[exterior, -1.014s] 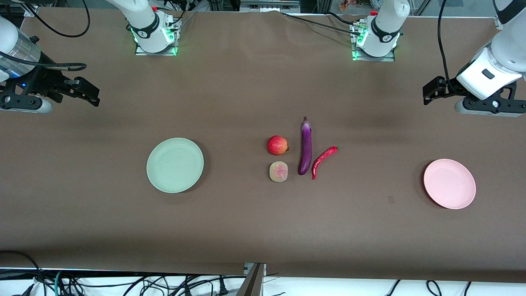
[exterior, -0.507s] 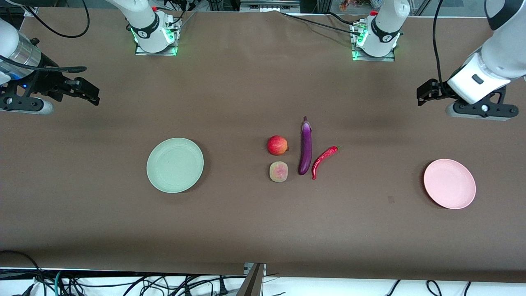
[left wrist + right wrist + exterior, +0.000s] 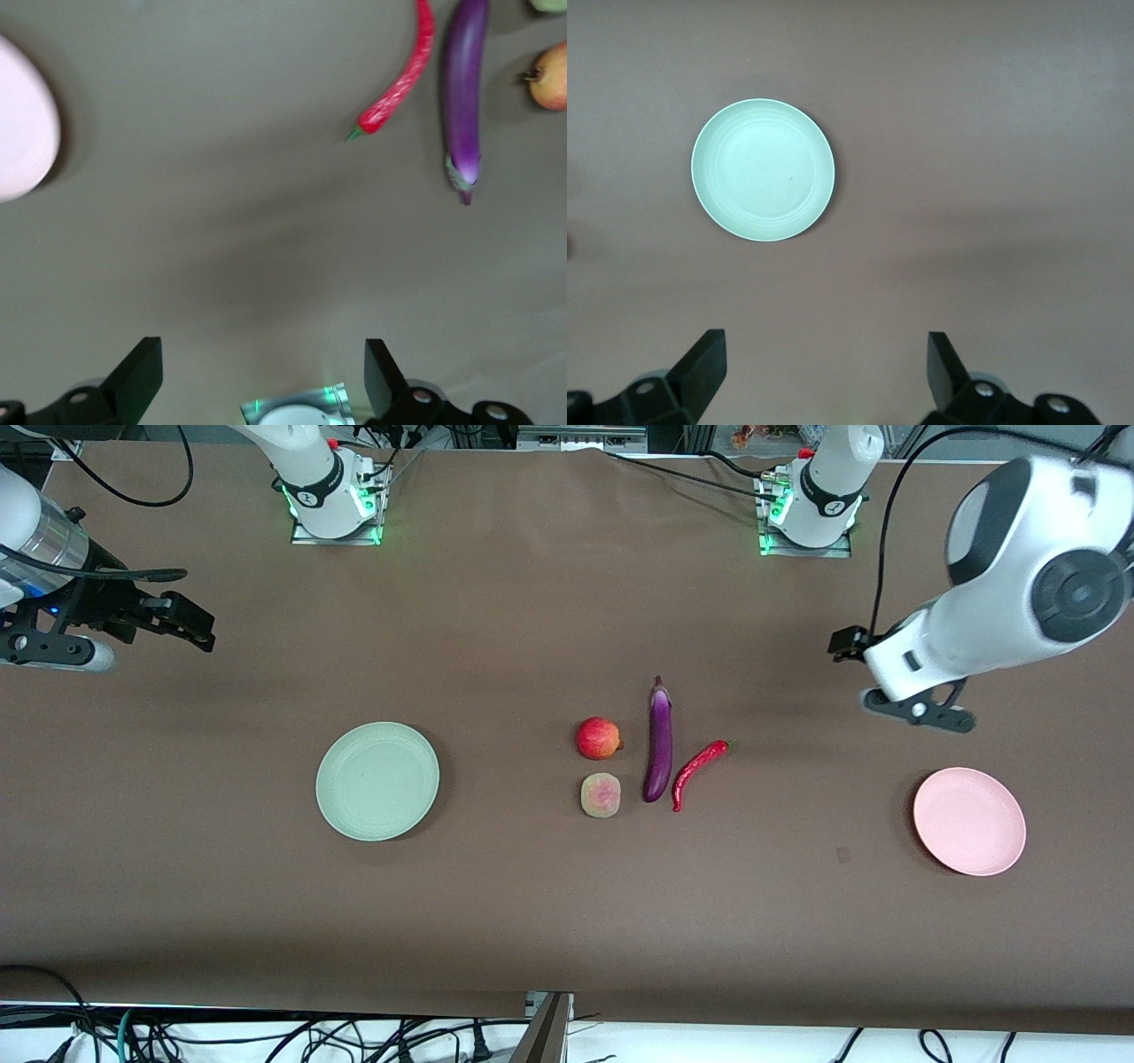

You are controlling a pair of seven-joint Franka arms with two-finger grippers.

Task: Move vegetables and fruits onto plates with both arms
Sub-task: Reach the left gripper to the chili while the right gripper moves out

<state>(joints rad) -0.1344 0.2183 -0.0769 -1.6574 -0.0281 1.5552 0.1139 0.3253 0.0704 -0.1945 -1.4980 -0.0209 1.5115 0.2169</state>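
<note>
Brown table (image 3: 532,903): all food in middle, nothing on plates yet.
Green plate (image 3: 377,780) toward right arm's end; pink plate (image 3: 969,821) toward left arm's end.
Left gripper (image 3: 264,376) over bare table near pink plate, fingers spread, empty.
Right gripper (image 3: 824,372) over table edge at right arm's end, fingers spread, empty, waits.
Eggplant (image 3: 659,740) long way points from robots toward front camera.
Chili (image 3: 698,771) just beside eggplant, closest food to left gripper.
Red fruit (image 3: 599,738) and peach (image 3: 601,794) on eggplant's green-plate side.
</note>
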